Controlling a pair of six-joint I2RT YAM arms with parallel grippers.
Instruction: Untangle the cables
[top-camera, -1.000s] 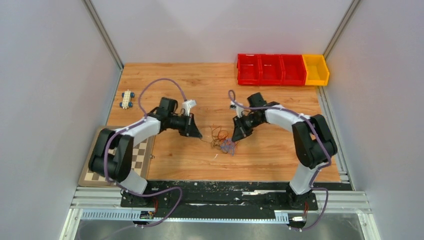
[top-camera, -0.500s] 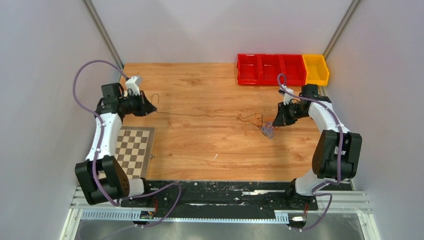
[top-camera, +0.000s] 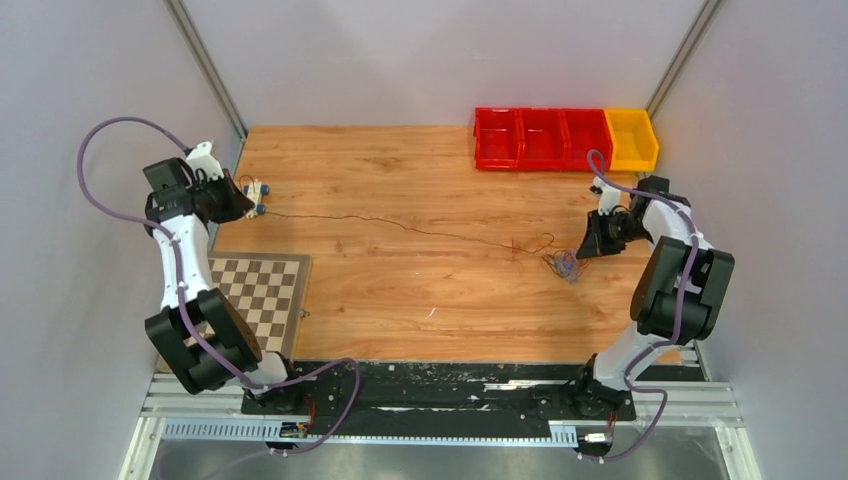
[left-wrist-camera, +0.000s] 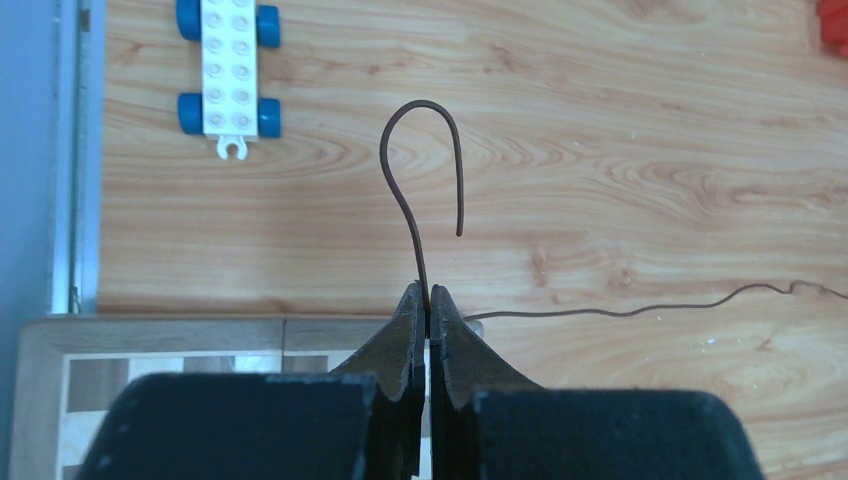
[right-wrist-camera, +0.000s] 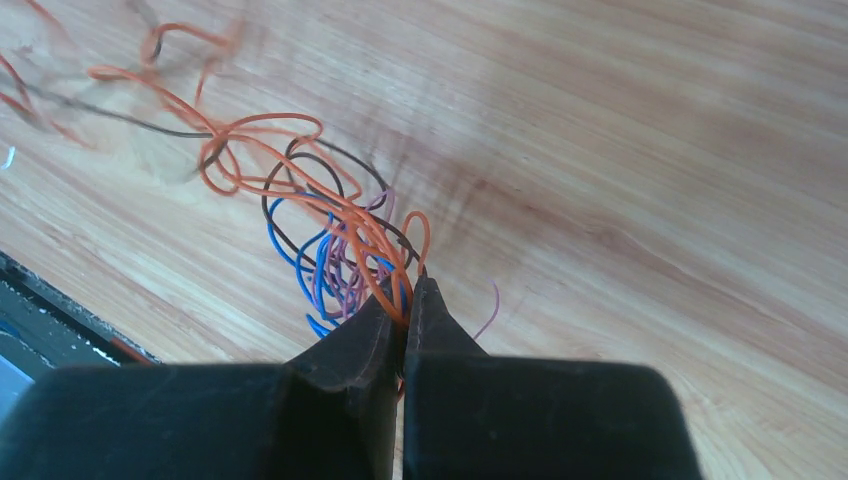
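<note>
The left tool (left-wrist-camera: 427, 297) is pinching the dark brown strand (left-wrist-camera: 421, 160) between jaws pressed fully together, the free end curling into a hook beyond the tips. It is hovering at the far left side of the table (top-camera: 400, 310), near a white-and-blue toy car (left-wrist-camera: 226, 68). The right tool (right-wrist-camera: 408, 292) is gripping the cables (right-wrist-camera: 320, 240), a knot of orange, blue, purple and brown loops bunching at its tips on the table's right side. The strand is running nearly straight across the table's width from left tool to knot, slanting slightly nearer toward the right. The knot is lying well apart from the left arm, so any further freeing is probably depending on pulling along that left-right line.
</note>
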